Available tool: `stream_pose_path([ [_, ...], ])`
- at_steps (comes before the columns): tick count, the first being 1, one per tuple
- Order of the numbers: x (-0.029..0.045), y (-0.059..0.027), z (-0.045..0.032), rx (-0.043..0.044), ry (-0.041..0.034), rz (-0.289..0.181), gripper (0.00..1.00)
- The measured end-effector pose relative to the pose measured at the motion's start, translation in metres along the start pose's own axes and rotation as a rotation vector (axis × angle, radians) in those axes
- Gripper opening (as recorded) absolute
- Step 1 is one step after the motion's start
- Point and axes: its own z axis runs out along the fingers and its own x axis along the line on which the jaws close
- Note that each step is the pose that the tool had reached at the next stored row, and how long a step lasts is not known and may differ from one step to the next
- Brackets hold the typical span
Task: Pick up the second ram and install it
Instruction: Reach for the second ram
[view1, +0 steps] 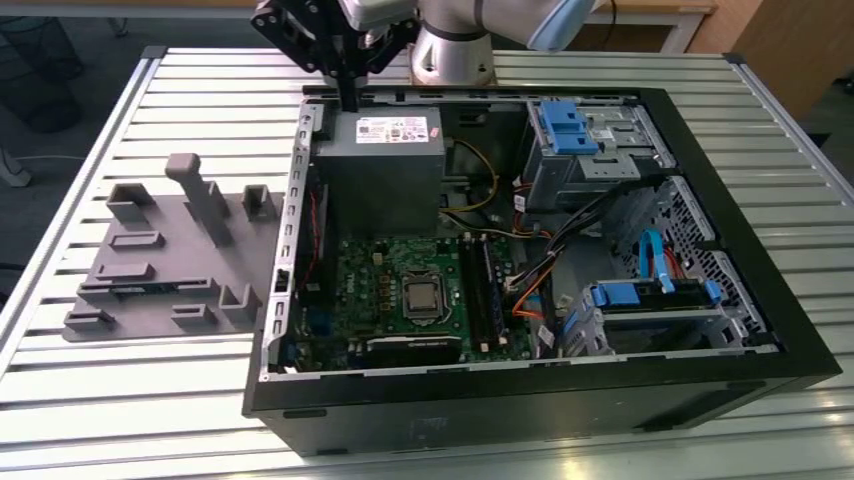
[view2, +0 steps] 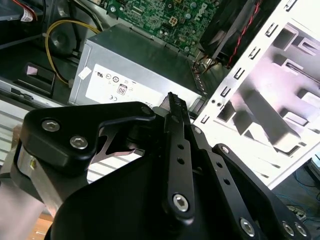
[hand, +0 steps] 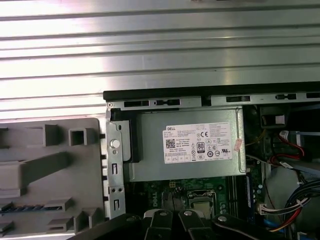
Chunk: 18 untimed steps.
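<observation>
A: Hand state?
B: The hand (view1: 350, 98) is clenched with nothing in it. In the exterior view its fingers meet in one narrow tip. It hangs just above the power supply (view1: 380, 150), at the back edge of the open case (view1: 561, 410).

A: Second ram?
B: Not at the hand. I take the dark-blue strip in a slot of the gray holder (view1: 134, 250) to be the second ram (view1: 140, 289). It lies well apart from the hand and lower, with the case's side wall between them. The holder sits on the desk (view1: 200, 100).

A: Where would it go?
B: The memory slots (view1: 483, 290) on the motherboard (view1: 380, 290). They are past the power supply from the hand and well below it.

A: Risks?
B: My judgement only:
- A clenched hand coming down on the stick would jam onto its top edge — no grip, maybe a cracked board.
- The stick is thin and seated in a slot, so an off-centre pinch could tilt or bind it.
- The side wall stands between the hand and the holder, so a low sweep would clip it.
- Loose cables (view1: 534, 270) lie beside the slots. They could snag the hand or the stick, and a skewed stick won't seat.
</observation>
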Motion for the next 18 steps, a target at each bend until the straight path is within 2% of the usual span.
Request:
stream_pose_path([
  [18, 0.0085, -0.0007, -0.0002, 0.0, 0.0, 0.0, 0.11],
])
